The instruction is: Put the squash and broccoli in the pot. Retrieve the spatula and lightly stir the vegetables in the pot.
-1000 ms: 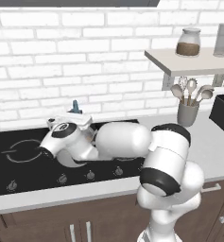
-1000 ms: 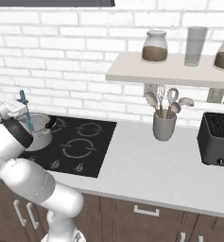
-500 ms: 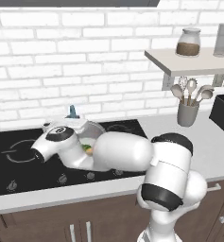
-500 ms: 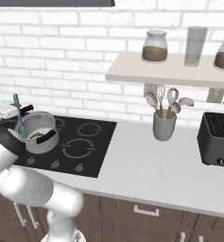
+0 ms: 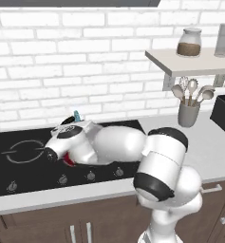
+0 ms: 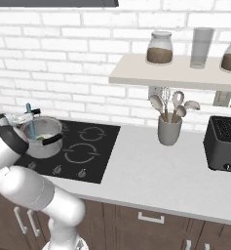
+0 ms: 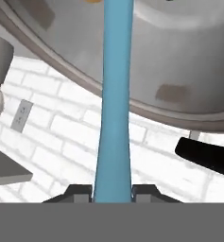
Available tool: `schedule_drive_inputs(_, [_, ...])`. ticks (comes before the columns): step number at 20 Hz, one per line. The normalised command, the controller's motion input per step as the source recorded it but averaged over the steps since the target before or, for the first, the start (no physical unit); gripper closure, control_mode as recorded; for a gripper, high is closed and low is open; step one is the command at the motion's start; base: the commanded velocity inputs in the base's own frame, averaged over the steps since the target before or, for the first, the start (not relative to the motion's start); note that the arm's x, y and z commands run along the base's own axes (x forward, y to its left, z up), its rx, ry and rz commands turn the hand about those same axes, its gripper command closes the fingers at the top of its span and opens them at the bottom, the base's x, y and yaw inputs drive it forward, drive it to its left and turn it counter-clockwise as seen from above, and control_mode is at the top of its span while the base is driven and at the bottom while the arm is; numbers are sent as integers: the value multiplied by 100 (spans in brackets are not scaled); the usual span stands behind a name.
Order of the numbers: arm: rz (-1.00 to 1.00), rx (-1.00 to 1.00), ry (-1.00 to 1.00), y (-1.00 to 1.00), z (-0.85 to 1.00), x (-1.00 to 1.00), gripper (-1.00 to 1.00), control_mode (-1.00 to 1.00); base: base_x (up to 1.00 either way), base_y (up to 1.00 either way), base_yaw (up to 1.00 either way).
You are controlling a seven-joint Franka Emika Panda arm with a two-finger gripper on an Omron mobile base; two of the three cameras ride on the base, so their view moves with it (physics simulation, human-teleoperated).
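Over pot [image 6: 43,139], gripper [image 7: 112,191] clamps spatula [image 7: 114,94]; stir slow, small circles, keep veg inside.

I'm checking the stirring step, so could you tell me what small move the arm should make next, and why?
Probably a short, gentle sweep of the spatula around inside the pot. The end effector is shut on the handle, the blade reaches down into the pot, and something green shows inside, so stirring seems to be what remains.

White brick wall [image 6: 78,63] is running behind the grey counter [image 6: 151,178], shelf [image 6: 175,73] hanging above, dark wood cabinets [image 6: 151,222] sitting below.
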Motion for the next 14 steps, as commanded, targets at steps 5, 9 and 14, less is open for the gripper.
schedule_drive_inputs(5, [3, -19, -7, -2, -45, 38, 100, -100, 0, 0, 0])
schedule_drive_inputs(9, [6, -10, -11, 0, -3, 6, 100, -100, 0, 0, 0])
schedule_drive_inputs(14, [2, 0, -2, 0, 39, 0, 100, -100, 0, 0, 0])
